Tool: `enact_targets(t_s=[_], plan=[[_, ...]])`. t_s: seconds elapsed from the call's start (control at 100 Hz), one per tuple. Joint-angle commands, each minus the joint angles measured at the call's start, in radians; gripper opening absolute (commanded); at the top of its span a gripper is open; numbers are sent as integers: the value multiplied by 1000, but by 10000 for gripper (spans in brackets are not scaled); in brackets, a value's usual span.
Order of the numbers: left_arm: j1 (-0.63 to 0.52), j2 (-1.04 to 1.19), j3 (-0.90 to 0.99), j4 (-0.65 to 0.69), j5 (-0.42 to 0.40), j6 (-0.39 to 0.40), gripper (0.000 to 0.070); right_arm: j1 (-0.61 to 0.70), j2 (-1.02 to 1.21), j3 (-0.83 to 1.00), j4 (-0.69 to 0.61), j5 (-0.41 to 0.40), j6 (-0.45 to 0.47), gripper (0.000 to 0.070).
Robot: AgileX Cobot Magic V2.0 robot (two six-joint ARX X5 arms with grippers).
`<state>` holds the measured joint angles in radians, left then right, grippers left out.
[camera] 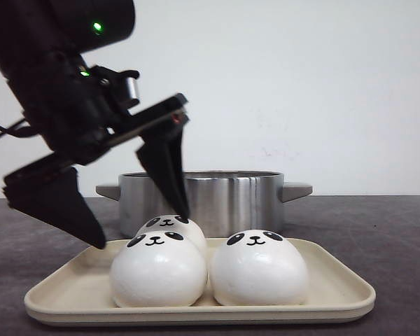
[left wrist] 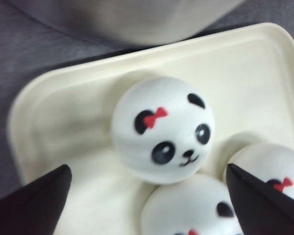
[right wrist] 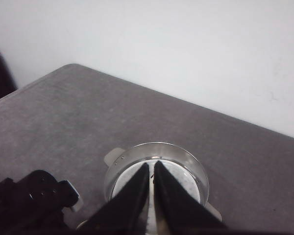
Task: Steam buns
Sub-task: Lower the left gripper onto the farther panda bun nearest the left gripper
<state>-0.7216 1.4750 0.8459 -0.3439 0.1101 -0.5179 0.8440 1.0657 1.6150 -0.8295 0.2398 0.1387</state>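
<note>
Three white panda-faced buns sit close together on a cream tray (camera: 336,294): front left (camera: 157,269), front right (camera: 257,269) and one behind (camera: 169,224). A fourth bun is not in view. My left gripper (camera: 141,229) is open and empty, its fingers spread just above the left buns. In the left wrist view the left gripper (left wrist: 147,168) frames the rear bun (left wrist: 161,128), with two more buns (left wrist: 191,208) (left wrist: 269,169) nearer. My right gripper (right wrist: 152,164) is shut and empty, high above the steel pot (right wrist: 137,149).
The steel pot (camera: 224,199) with two side handles stands right behind the tray on the grey table. It shows blurred past the tray (left wrist: 63,112) in the left wrist view (left wrist: 137,19). The left arm (right wrist: 29,196) shows beside the pot. A white wall is behind.
</note>
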Motion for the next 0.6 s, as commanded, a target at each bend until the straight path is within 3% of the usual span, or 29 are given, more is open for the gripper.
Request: enact_targets(t_s=[0.0, 0.18, 0.35, 0.49, 0.59], plan=[[-18, 24, 16, 32, -2, -26, 592, 10, 10, 17, 6, 5, 11, 8], [-42, 66, 26, 52, -66, -26, 591, 10, 10, 17, 5, 5, 11, 8], [-43, 103, 27, 52, -66, -38, 588, 10, 10, 17, 5, 5, 12, 8], [-43, 104, 26, 68, -79, -92, 467, 10, 10, 17, 5, 5, 17, 8], [-43, 104, 27, 79, -89, -101, 476, 10, 10, 17, 3, 5, 19, 8]])
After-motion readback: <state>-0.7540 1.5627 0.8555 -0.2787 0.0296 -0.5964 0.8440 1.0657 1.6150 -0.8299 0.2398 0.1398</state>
